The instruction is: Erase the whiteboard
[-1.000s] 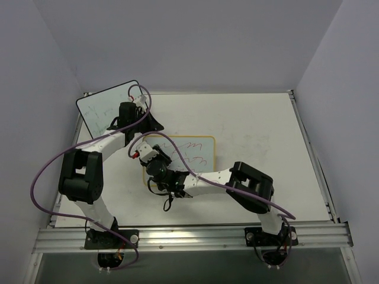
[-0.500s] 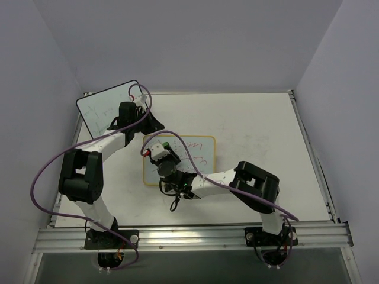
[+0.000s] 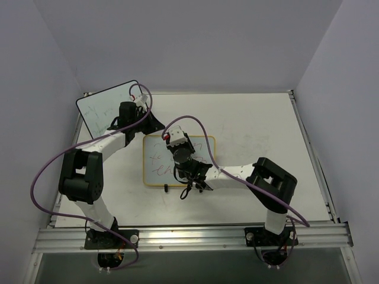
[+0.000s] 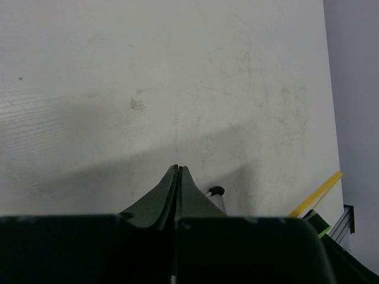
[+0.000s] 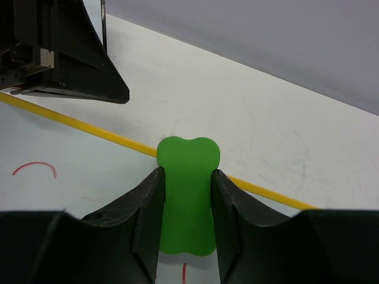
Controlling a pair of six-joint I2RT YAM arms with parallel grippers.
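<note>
The whiteboard (image 3: 155, 173) with the thin yellow-tan frame lies flat on the table, with faint and red scribbles on it. My right gripper (image 3: 173, 145) is over its far edge, shut on a green eraser (image 5: 188, 198) that is pressed onto the board (image 5: 89, 171) beside the yellow frame (image 5: 83, 124). Red strokes (image 5: 34, 167) show to the eraser's left. My left gripper (image 3: 154, 125) is shut and empty, low at the board's far-left corner. In the left wrist view its closed tips (image 4: 177, 169) rest over the bare table, with a strip of yellow frame (image 4: 315, 196) at the right.
A black-framed whiteboard (image 3: 106, 105) leans at the back left, behind the left arm. The left gripper's black body (image 5: 59, 59) stands close to the eraser's left. A small black clip foot (image 3: 166, 187) sits on the board's near edge. Grey walls enclose the table.
My right gripper with the eraser has swept from the board's far-left part up and to the right, to its far edge. The left arm has not moved.
</note>
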